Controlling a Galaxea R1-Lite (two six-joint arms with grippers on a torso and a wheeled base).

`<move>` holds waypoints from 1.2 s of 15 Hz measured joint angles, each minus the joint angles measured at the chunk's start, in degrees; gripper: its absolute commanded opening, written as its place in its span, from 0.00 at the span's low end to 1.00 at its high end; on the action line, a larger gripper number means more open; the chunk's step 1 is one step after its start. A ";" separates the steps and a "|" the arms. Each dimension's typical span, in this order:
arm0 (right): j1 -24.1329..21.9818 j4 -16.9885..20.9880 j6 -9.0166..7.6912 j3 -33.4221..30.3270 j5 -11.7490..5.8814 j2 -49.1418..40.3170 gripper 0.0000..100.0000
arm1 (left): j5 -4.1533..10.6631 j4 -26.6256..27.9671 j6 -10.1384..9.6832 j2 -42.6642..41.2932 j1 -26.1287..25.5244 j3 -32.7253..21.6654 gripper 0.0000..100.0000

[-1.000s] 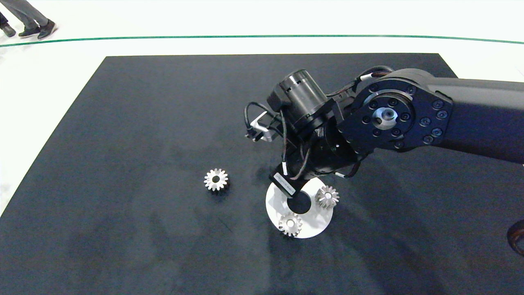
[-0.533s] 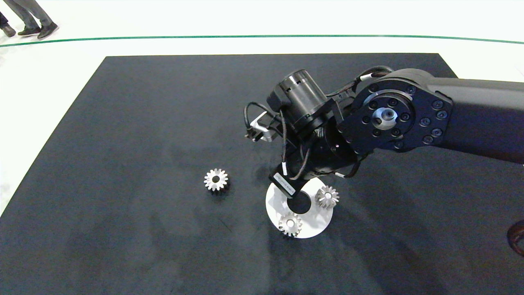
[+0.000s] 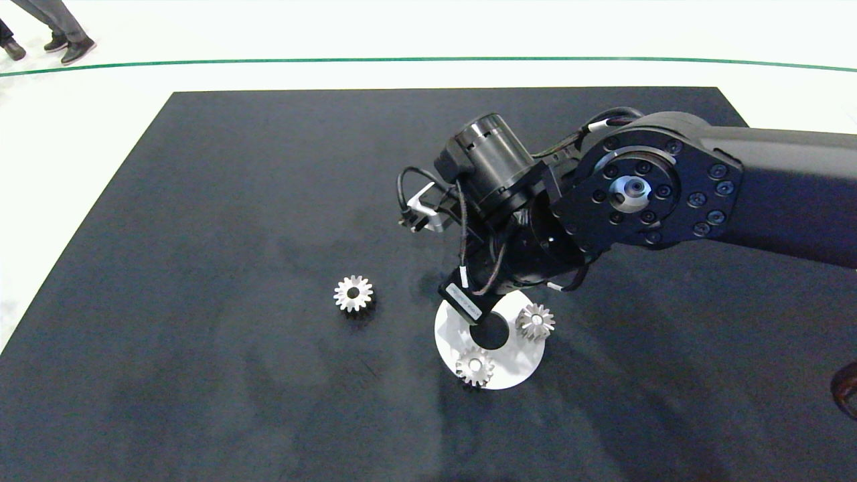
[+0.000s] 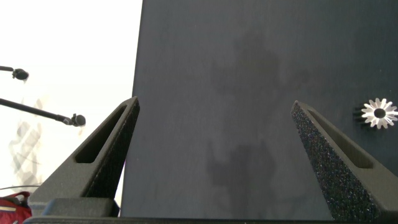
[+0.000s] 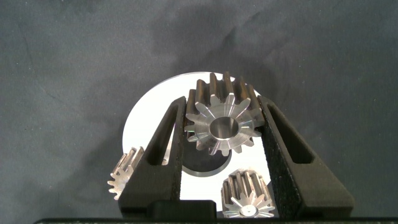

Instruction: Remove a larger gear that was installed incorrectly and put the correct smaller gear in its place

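- Around the black mat [image 3: 234, 201]: wide bare cloth toward the far edge and the left edge; much open room along the near edge too; beyond the far edge, pale floor with a green line [image 3: 428, 59] and a person's shoes [image 3: 70, 50] off the far left corner.
- Near the middle of the mat, a little toward the near edge: a white disc [image 3: 509, 371] with a dark round spot [image 3: 490, 333] at its centre.
- Over that disc, reaching in from the mat's right edge: the right gripper [image 5: 222, 106], clamped on the larger gear [image 5: 221, 127] with one finger against each side of the teeth; seen from the right wrist, held over the disc's rim, beside the dark spot; cannot tell whether raised clear of the disc or touching it; hidden under the wrist from the head view.
- Crowding the held gear: two lesser silver gears on the disc's rim, one at the near edge [image 3: 475, 366], one at the right side [image 3: 535, 321]; in the right wrist view one just outside a finger, the other between the fingers, close but apart from the larger gear.
- To the left of the disc, alone on bare mat with room on every side: the smaller gear [image 3: 353, 293], flat, star face up, untouched.
- By the mat's left edge, out of the head view: the left gripper [image 4: 214, 102], fingers spread wide and holding nothing; in its wrist view, the smaller gear well apart from it.
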 measured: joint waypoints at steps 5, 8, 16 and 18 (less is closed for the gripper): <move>0.24 0.04 0.00 0.00 -0.11 -0.05 0.07 | 0.00 0.00 0.00 0.00 0.00 0.00 1.00; 0.35 0.04 0.02 0.11 -0.21 -0.05 0.07 | 0.00 0.00 0.00 0.00 0.00 0.00 1.00; -0.23 -0.09 0.07 0.41 -0.66 0.00 0.07 | -0.02 0.00 0.00 0.00 0.00 0.00 1.00; 0.00 -0.13 0.10 0.41 -0.66 0.09 0.07 | 0.00 0.00 0.00 0.00 0.00 0.00 1.00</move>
